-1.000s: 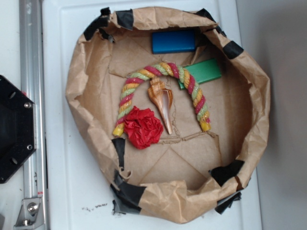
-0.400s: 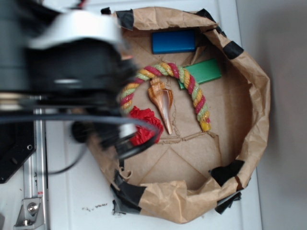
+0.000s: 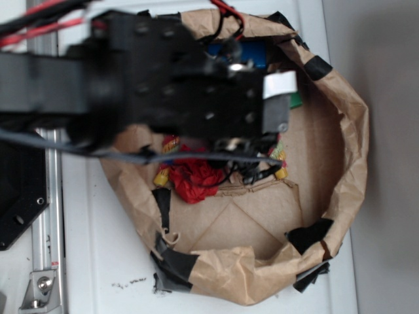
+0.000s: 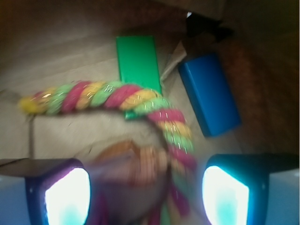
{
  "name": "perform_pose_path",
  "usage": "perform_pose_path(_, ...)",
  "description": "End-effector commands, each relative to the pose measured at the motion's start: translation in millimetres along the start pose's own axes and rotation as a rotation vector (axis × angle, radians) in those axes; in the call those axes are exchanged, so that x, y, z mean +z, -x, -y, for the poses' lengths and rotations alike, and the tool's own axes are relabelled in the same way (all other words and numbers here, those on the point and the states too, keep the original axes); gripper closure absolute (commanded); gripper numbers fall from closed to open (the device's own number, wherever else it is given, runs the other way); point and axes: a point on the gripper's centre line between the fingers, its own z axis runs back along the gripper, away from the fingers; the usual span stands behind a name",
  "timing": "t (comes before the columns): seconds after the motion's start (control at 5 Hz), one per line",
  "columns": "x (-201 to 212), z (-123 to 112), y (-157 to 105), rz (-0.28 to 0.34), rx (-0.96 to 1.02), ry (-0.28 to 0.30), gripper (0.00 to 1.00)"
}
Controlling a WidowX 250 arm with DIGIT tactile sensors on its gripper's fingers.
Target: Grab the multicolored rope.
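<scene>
Currently your hand (image 4: 146, 187) hangs over the paper basket (image 3: 347, 118), fingers spread wide, one glowing pad at the lower left of the wrist view and the other at the lower right. Nothing is pinched between them.

The multicolored rope (image 4: 112, 97) lies on the basket floor, arching from the left edge of the wrist view across the middle and down between the pads. In the exterior view the arm covers most of it; only its yellow ends show at center. A brown shell (image 4: 133, 161), blurred, sits inside the arch, also between your pads. The green block (image 4: 137, 61) touches the rope's top; the blue block (image 4: 210, 93) lies to its right. The red ball (image 3: 196, 178) rests near one rope end.

Assessment: approach is done, the grasp is not. You still have to descend and close on the rope, and the shell risks being caught with it.
</scene>
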Motion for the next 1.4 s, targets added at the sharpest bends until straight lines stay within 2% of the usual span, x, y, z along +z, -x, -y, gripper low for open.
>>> perform_pose_path(0.0, -14.3, 6.5, -27.4, -0.017, -0.270, 0.009, 0.00)
perform_pose_path(0.2, -16.1, 5.6, -41.4, -0.027, -0.327, 0.029, 0.00)
perform_pose_path(0.4, -29.4, 6.3, -49.4, -0.060, -0.365, -0.009, 0.00)
perform_pose_path(0.6, -28.1, 6.3, -46.3, -0.048, -0.355, 0.006, 1.00)
perform_pose_path(1.2, -17.4, 10.3, -37.0, -0.023, -0.399, -0.037, 1.00)
